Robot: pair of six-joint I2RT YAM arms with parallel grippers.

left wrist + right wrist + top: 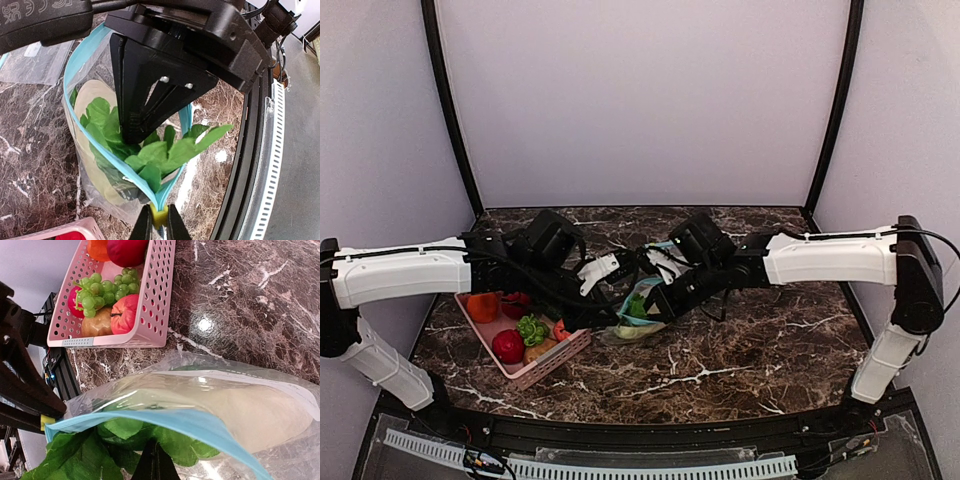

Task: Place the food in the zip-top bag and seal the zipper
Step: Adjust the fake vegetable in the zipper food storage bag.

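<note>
Two grippers crowd the crinkly zip-top bag (190,362) at its mouth: left gripper (159,220) pinches the teal zipper (150,420) at its end, right gripper (155,465) closed amid ruffled lettuce (155,155).

Bright, even overhead light. Glare spot on tabletop (204,324), upper middle; sheen on bag (210,382). My finger (156,465), bottom centre, is blurred.
</note>
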